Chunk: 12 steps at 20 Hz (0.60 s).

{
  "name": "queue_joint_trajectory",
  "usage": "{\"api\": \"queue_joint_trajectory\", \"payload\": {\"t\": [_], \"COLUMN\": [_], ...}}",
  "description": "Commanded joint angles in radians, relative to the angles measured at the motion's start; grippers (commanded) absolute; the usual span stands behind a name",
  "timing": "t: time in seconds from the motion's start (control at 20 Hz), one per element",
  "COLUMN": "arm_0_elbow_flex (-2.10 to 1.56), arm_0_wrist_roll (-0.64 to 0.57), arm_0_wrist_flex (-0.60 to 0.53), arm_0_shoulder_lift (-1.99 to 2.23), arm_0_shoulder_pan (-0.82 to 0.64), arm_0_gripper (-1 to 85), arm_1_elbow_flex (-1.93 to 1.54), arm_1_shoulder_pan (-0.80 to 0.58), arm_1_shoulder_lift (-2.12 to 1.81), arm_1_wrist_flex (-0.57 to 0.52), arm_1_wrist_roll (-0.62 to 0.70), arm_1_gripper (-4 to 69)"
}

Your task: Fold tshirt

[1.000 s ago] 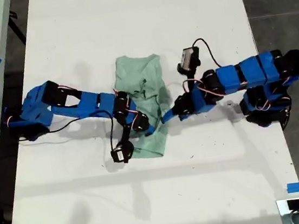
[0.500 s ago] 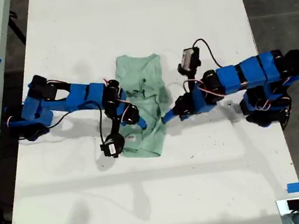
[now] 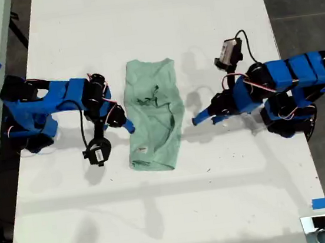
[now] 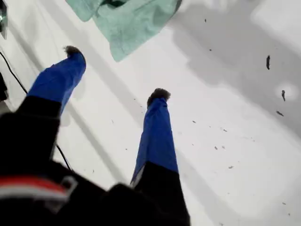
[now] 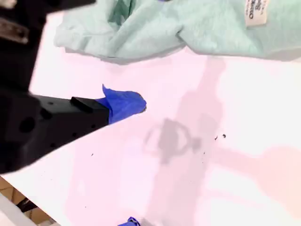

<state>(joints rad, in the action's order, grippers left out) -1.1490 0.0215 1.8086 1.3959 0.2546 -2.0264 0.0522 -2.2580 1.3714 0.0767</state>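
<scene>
Both arms off the cloth, nothing held.

- My first gripper (image 4: pixel 116 72): jaws spread wide and empty, with bare table (image 3: pixel 231 196) between the two blue fingers. The tshirt (image 3: pixel 154 122) lies ahead of the fingertips, apart from them; only a corner of it shows in its wrist view.
- My second gripper (image 5: pixel 134 160): also wide open and empty. The cloth edge is just beyond its upper fingertip, near but not touching. The white tag (image 5: pixel 254 12) sits on top of the cloth, ahead of this gripper and off to one side.
- The tshirt lies flat on the table between the two grippers as a long narrow strip. It looks already doubled lengthwise, with a rumpled patch about the middle. It is closer to my second gripper than to my first.

Judgement: lengthwise folds look done and a crosswise fold is still to come.

Risks from here:
- A grab at the near edge may take only the top layer. Lifting would then peel the strip open rather than carry it over.
- A shallow pinch on thin cloth could slip mid-lift, and the end would drop skewed.
- Jaws coming in low could push the edge ahead of them, bunching the cloth and worsening the middle rumple.
- The strip is narrow, so both grippers reaching in from opposite sides could meet over it.
- A one-sided pull would drag the whole strip across the smooth table.
</scene>
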Motion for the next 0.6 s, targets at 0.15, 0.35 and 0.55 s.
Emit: {"api": "queue_joint_trajectory", "payload": {"t": [0.15, 0.35, 0.55], "arm_0_elbow_flex": [-0.538, -0.911, -1.15], "arm_0_wrist_roll": [0.04, 0.121, 0.21], "arm_0_wrist_flex": [-0.11, -0.216, -0.247], "arm_0_shoulder_lift": [0.529, 0.881, 1.146], "arm_0_shoulder_pan": [-0.075, -0.075, -0.044], "arm_0_gripper": [28.8, 28.4, 27.7], "arm_1_elbow_flex": [-0.163, -0.287, -0.321], "arm_1_shoulder_pan": [-0.017, -0.005, 0.011], "arm_1_shoulder_lift": [-0.431, -0.632, -0.69], "arm_1_wrist_flex": [0.149, 0.201, 0.216], "arm_1_wrist_roll": [-0.025, -0.071, -0.078], "arm_1_gripper": [26.9, 26.7, 26.9]}}
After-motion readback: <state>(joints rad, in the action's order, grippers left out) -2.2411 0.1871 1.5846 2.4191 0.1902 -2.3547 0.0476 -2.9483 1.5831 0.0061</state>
